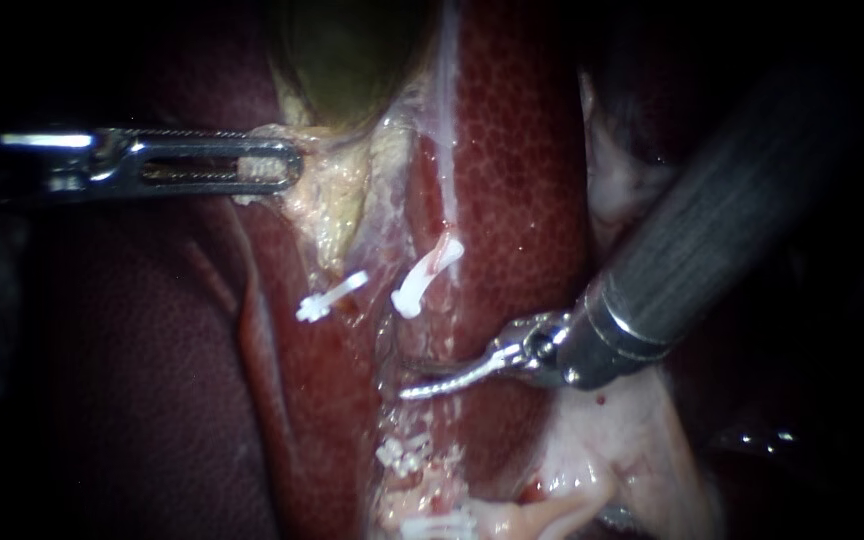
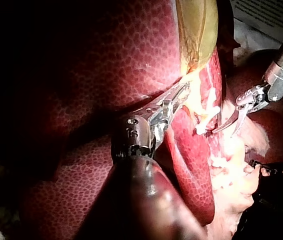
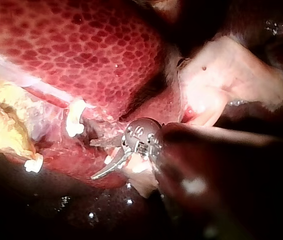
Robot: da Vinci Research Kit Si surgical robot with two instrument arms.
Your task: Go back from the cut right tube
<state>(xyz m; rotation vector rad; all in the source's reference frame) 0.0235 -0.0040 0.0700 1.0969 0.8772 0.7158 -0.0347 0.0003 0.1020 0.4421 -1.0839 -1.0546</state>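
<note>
The left instrument's slotted steel tool (image 1: 290, 166) is clenched on the pale yellow gallbladder neck (image 1: 330, 195). The cut right tube (image 1: 444, 257), its stump capped by a white clip (image 1: 414, 292), lies just beside the right instrument's curved-bladed tool (image 1: 412, 381), which is parted and empty. Retreat likely follows its shaft rightward.
</note>
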